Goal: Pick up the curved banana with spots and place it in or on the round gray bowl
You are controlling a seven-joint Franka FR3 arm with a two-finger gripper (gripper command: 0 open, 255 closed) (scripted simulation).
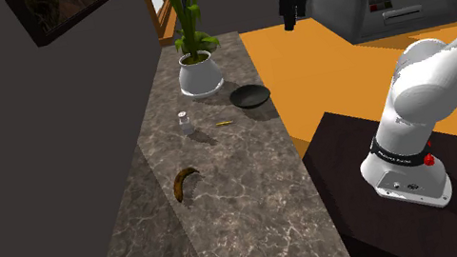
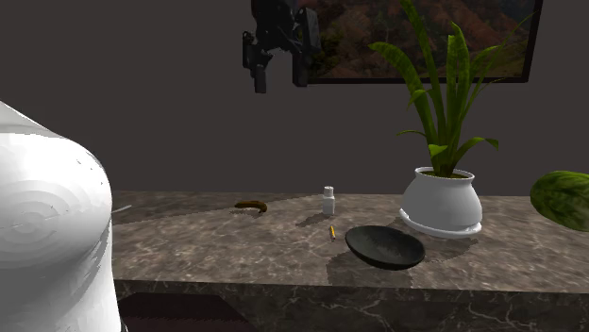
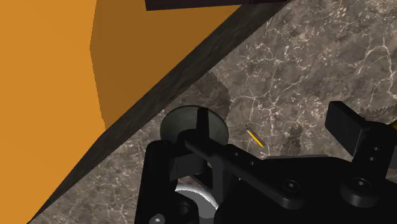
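Note:
The banana [image 1: 186, 182] is brown, curved and spotted. It lies on the marbled stone counter [image 1: 246, 236], nearer the shoulder view's bottom than the other items. It also shows as a small dark curve [image 2: 251, 205] at the counter's far edge. The round dark bowl [image 1: 250, 97] sits near the counter's edge toward the stand; in the second exterior view the bowl [image 2: 384, 247] is at the front. My gripper [image 2: 279, 74] hangs high above the counter, open and holding nothing. In the shoulder view the gripper [image 1: 289, 7] is up beyond the bowl. The bowl [image 3: 184, 123] lies partly behind one finger [image 3: 347, 124].
A small white bottle [image 1: 185, 121] and a yellow pencil [image 1: 224, 122] lie between banana and bowl. A white pot with a tall green plant [image 1: 199, 73] stands at the counter's far end. A framed picture [image 2: 415, 38] hangs on the wall. Orange floor [image 1: 322, 67] borders the counter.

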